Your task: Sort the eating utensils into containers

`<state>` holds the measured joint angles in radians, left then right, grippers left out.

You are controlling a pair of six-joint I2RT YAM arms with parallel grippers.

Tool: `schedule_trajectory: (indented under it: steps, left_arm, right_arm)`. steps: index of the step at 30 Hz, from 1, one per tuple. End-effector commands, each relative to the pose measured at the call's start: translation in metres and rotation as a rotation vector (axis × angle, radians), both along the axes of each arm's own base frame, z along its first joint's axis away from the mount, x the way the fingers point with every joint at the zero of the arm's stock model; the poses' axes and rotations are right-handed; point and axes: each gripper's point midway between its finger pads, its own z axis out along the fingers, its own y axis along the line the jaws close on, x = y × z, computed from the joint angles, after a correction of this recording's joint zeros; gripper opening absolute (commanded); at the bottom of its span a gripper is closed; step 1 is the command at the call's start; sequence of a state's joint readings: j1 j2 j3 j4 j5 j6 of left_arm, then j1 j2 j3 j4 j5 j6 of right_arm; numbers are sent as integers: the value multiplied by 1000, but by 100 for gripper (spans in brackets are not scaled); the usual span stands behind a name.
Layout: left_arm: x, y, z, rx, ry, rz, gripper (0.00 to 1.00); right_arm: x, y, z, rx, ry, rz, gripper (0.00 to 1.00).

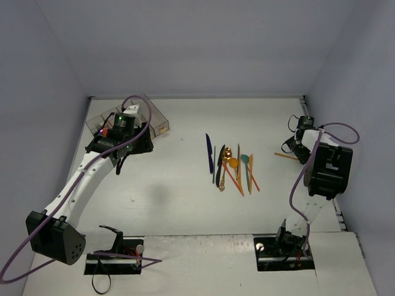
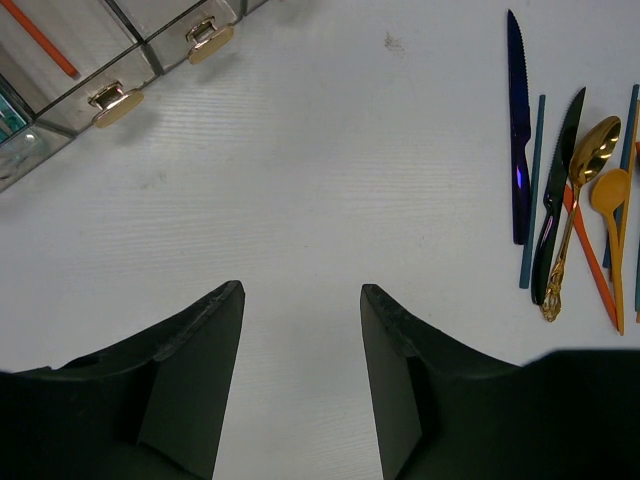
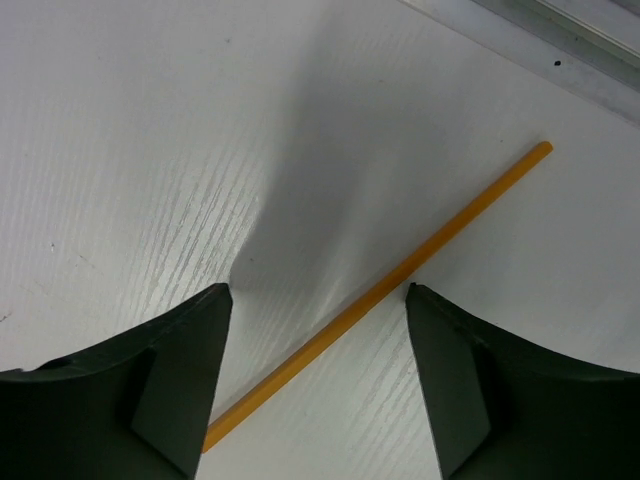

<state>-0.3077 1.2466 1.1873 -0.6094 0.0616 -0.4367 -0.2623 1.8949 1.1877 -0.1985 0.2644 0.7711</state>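
The eating utensils (image 1: 231, 166) lie bunched at mid-table: a dark blue knife (image 2: 518, 130), a black knife (image 2: 555, 200), a gold spoon (image 2: 582, 190), an orange spoon (image 2: 612, 205) and teal and orange sticks. The containers (image 1: 133, 117) stand at the far left, and one bin (image 2: 120, 70) holds an orange utensil (image 2: 40, 40). My left gripper (image 2: 302, 290) hovers open and empty beside them. My right gripper (image 3: 318, 290) is open and straddles a lone orange stick (image 3: 400, 270) lying flat on the table at the right (image 1: 285, 156).
The table's right edge rail (image 3: 560, 40) runs just beyond the orange stick. Grey walls enclose the table on three sides. Small tan handles stick out from the bin ends that face the left gripper.
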Motion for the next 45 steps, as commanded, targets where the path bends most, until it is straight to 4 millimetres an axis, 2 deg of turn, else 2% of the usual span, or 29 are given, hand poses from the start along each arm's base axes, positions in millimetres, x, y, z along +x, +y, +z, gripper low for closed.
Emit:
schedule_trajectory:
  steps: [1, 9, 16, 21, 25, 27, 32, 35, 38, 41, 43, 45]
  left_arm:
    - [3, -2, 19, -8, -66, -16, 47]
    - [1, -2, 22, -15, -76, -13, 47]
    - [0, -2, 25, -28, -86, -4, 47]
    - [-2, -11, 27, -62, -86, -34, 47]
    - [-5, -32, 33, -131, -98, -117, 47]
    - [-6, -43, 31, -163, -88, -152, 47]
    - [-12, -84, 40, -285, -100, -272, 47]
    - [-15, -109, 48, -366, -105, -320, 47]
    - [-17, -140, 60, -449, -140, -384, 47]
    - [-15, -163, 65, -526, -146, -412, 49]
    - [-14, -178, 73, -567, -157, -433, 58]
    - [-13, -190, 80, -584, -168, -453, 62]
  right_arm:
    - [-1, -5, 1, -10, 0, -38, 63]
    - [-17, 11, -15, 42, 55, 18, 30]
    - [-16, 34, -17, 44, 100, 161, 0]
    - [1, 72, -15, 50, 105, 339, 0]
    - [17, 98, 0, 36, 72, 468, 0]
    - [27, 111, 13, 23, 39, 532, 0]
    - [50, 139, 70, -27, -98, 691, 0]
    - [59, 166, 121, -35, -231, 787, 0]
    - [58, 205, 161, 11, -353, 898, 0]
    - [49, 245, 194, 48, -456, 989, 0]
    - [40, 274, 216, 79, -539, 1051, 0]
    - [30, 298, 239, 120, -632, 1084, 0]
